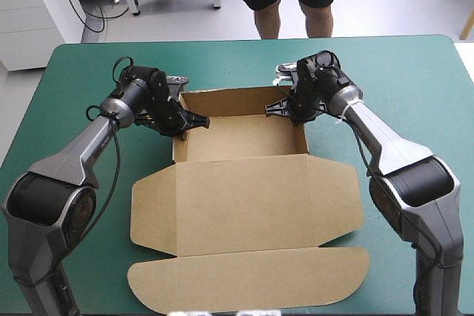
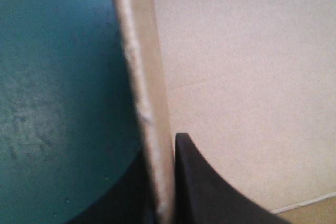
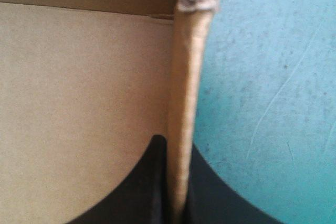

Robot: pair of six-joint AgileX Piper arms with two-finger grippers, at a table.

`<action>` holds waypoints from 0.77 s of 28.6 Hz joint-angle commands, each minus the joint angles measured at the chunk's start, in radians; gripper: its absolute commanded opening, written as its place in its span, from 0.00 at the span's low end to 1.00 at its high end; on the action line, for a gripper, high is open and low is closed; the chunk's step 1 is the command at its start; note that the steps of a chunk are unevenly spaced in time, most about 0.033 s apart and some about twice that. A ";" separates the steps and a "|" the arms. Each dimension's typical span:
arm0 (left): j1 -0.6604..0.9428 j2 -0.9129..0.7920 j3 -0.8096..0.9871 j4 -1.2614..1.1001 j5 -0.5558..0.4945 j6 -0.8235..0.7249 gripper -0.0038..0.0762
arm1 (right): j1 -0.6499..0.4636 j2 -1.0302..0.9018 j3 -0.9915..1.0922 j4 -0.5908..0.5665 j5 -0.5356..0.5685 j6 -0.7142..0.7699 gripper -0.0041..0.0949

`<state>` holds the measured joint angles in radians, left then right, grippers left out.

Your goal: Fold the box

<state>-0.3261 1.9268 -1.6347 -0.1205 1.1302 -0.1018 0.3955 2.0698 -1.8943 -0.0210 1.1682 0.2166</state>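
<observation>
While the box (image 1: 244,205) forms an open tray, lid flat, left gripper (image 1: 194,120) and right gripper (image 1: 286,109) pinch its side walls

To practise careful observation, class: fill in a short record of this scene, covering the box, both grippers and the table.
Box: brown box, an open tray with walls raised
Lid: lid lying flat, toward the table's near edge
Left arm: left gripper, fingers shut on the left wall
Right arm: right gripper, fingers shut on the right wall
Table: teal-green cover
</observation>
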 commanded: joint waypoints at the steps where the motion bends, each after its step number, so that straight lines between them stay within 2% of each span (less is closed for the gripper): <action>1: -0.014 -0.023 -0.010 -0.022 0.016 0.061 0.15 | 0.014 -0.023 -0.010 0.008 0.001 -0.039 0.10; 3: -0.014 -0.023 -0.010 -0.022 0.016 0.061 0.24 | 0.014 -0.023 -0.010 -0.012 0.001 -0.037 0.22; 7: -0.014 -0.023 -0.023 -0.025 0.020 0.061 0.53 | 0.012 -0.023 -0.010 -0.039 0.001 -0.035 0.45; 9: -0.014 -0.023 -0.042 -0.029 0.018 0.061 0.66 | 0.012 -0.023 -0.010 -0.066 0.001 -0.035 0.50; 11: -0.014 -0.023 -0.063 -0.040 0.019 0.061 0.75 | 0.012 -0.023 -0.012 -0.080 0.001 -0.035 0.51; 16: -0.012 -0.023 -0.088 -0.077 0.016 0.061 0.78 | 0.012 -0.025 -0.014 -0.087 0.001 -0.035 0.51; 22: -0.012 -0.023 -0.090 -0.084 0.028 0.061 0.78 | 0.011 -0.072 -0.014 -0.168 0.001 -0.035 0.51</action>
<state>-0.3331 1.9566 -1.6929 -0.1636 1.1647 -0.0315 0.4102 2.0901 -1.8875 -0.1409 1.1783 0.1911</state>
